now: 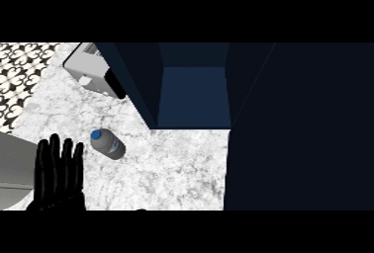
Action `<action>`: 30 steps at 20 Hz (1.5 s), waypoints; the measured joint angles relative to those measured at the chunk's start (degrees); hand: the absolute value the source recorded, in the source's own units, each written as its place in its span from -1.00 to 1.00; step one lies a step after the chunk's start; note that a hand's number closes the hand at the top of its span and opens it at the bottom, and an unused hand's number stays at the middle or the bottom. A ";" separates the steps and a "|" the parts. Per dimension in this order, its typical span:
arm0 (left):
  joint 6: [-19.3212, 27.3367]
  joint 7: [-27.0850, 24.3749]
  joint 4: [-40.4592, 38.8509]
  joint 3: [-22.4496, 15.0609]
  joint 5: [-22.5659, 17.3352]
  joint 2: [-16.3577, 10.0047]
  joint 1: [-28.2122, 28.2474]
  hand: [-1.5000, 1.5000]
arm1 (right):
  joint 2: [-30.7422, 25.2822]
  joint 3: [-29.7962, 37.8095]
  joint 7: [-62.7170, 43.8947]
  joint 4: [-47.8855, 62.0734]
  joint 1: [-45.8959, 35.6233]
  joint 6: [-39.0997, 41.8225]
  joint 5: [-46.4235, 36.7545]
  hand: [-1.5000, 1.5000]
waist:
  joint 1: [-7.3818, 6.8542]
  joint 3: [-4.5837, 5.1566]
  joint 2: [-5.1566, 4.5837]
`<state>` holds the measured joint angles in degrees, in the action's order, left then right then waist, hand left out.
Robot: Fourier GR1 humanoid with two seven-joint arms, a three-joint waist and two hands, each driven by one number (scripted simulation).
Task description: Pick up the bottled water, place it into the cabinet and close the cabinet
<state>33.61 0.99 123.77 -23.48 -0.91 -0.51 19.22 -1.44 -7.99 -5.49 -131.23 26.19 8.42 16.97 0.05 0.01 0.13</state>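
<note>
The near edge cuts the left hand (57, 180) off across the palm, the far edge clips the grey appliance (87, 66), and we cannot read the label on the bottled water (110, 146): too small.

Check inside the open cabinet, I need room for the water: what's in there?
Only bare blue interior shows in the cabinet; its dark upper part cannot be read. The bottled water is outside, on the counter.

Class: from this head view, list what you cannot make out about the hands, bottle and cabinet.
- Right hand: nowhere in the head view, beyond its edges.
- Cabinet: head view, top cut off by the upper edge; inside too dark to show shelves.
- Bottle: head view, label print too small to read.
</note>
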 measured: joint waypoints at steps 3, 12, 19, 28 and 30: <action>0.30 -2.69 -0.25 -1.42 -0.24 0.14 2.61 -1.00 | 0.24 -0.89 3.00 0.51 2.83 1.70 -0.83 -1.00 | 0.04 0.00 0.02; -3.51 -11.43 -2.83 1.68 -6.15 -1.60 6.50 -1.00 | 0.56 -1.30 3.94 1.95 1.51 1.53 -2.40 -1.00 | -0.11 0.01 -0.03; -6.22 -14.57 -3.97 8.27 -11.43 -3.25 8.57 -1.00 | 0.04 -1.35 7.71 2.24 5.18 3.73 -2.41 -1.00 | -0.01 0.00 -0.02; -11.44 -18.02 -15.58 17.02 -15.67 -4.85 3.56 -1.00 | -0.46 -2.47 11.32 2.46 8.83 5.76 -3.35 -1.00 | 0.22 0.00 -0.05; -12.82 -19.56 -18.91 18.47 -16.28 -4.85 2.56 -1.00 | 0.12 -3.20 11.88 3.53 8.18 5.43 -4.21 -1.00 | 0.18 0.01 -0.06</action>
<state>20.78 -18.57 104.86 -5.01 -17.19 -5.36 21.78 -1.33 -11.18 6.39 -127.71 34.36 13.84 12.76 0.22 0.02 0.07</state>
